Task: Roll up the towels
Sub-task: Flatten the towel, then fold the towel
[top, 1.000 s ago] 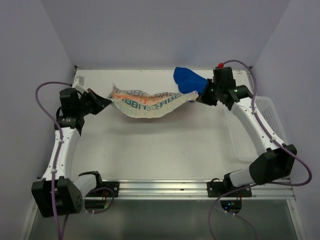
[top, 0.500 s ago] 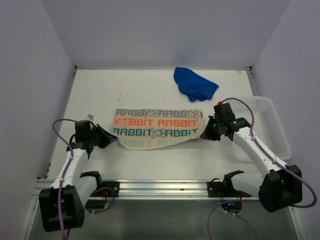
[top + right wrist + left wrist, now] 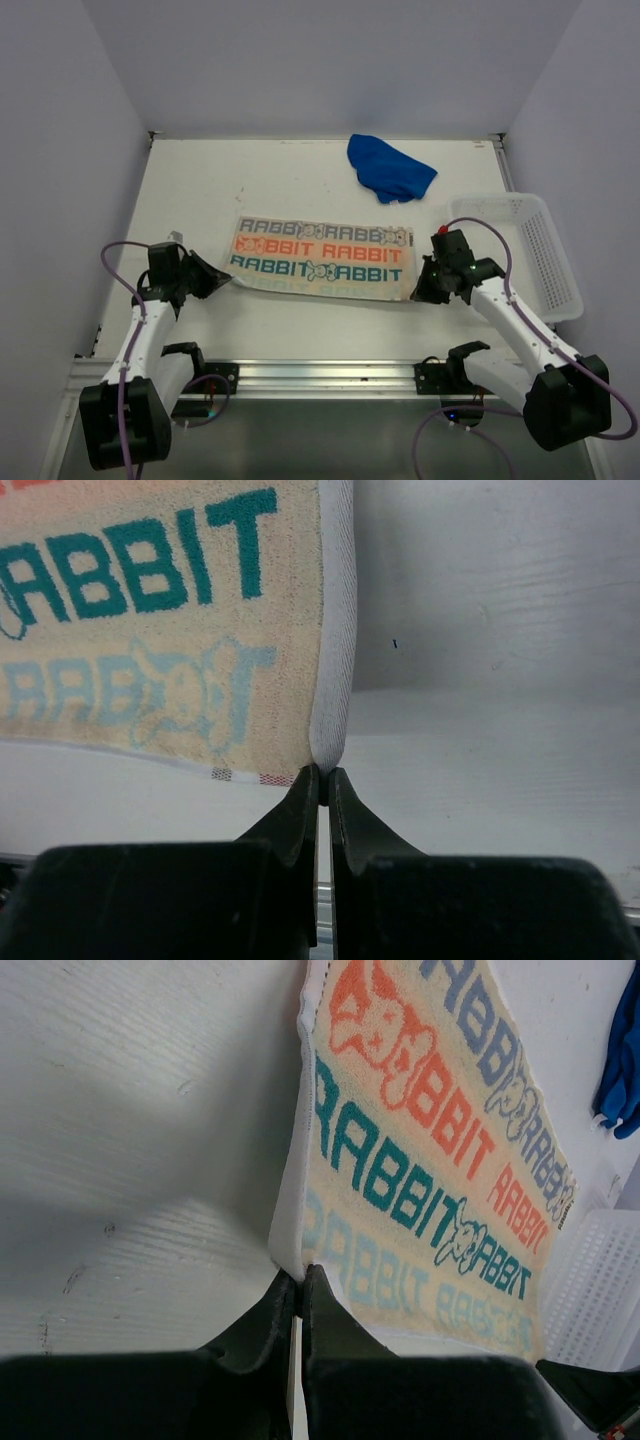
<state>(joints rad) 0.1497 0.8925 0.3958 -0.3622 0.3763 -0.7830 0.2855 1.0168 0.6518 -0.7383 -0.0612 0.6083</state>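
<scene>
The patterned towel (image 3: 322, 258), cream with orange, grey-blue and teal RABBIT lettering, lies spread flat across the table's middle. My left gripper (image 3: 224, 280) is shut on its near left corner; in the left wrist view the left gripper (image 3: 299, 1278) pinches the white hem of the patterned towel (image 3: 430, 1140). My right gripper (image 3: 417, 292) is shut on the near right corner, and the right wrist view shows the right gripper (image 3: 323, 774) clamping the grey hem of the patterned towel (image 3: 170, 630). The blue towel (image 3: 388, 168) lies crumpled at the back, apart from both grippers.
A white mesh basket (image 3: 543, 250) stands at the table's right edge, just behind my right arm; its corner (image 3: 600, 1290) shows in the left wrist view. White walls close in the back and sides. A metal rail (image 3: 320, 378) runs along the near edge.
Both grippers have drawn the patterned towel from the back of the table toward the near side and laid it flat. In the last half second it stretched wider and straighter.
</scene>
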